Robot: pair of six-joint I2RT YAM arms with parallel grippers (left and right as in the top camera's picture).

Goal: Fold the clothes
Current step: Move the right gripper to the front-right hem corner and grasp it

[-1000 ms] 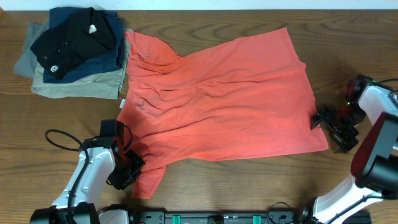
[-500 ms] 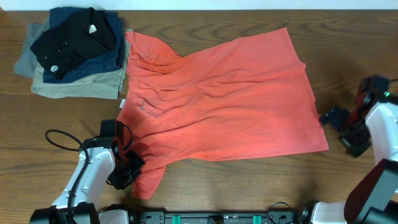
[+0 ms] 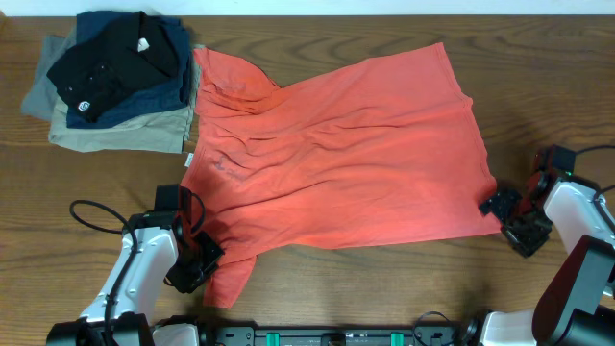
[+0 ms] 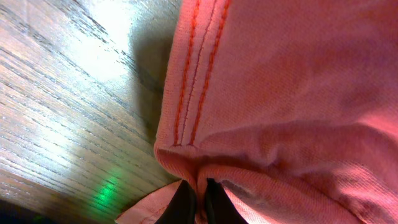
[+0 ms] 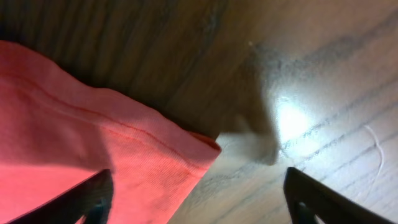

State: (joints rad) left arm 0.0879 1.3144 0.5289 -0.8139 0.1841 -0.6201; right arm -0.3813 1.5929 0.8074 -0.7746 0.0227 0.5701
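Observation:
The coral-red T-shirt (image 3: 336, 159) lies spread on the wooden table, lettering not visible. My left gripper (image 3: 202, 259) is shut on the shirt's near-left sleeve hem; in the left wrist view its gripper (image 4: 198, 202) pinches a fold of the stitched hem (image 4: 193, 81). My right gripper (image 3: 512, 219) is open at the shirt's near-right corner. In the right wrist view the corner (image 5: 174, 162) lies between the spread fingers (image 5: 93, 199), just above the table.
A stack of folded black, navy and khaki garments (image 3: 115, 82) sits at the far left, touching the shirt's collar side. A black cable (image 3: 96, 216) loops on the table by the left arm. Bare wood (image 3: 548, 86) lies right of the shirt.
My right gripper swung out to the right, then came back in to the shirt's near-right corner. The left arm and the shirt have not moved.

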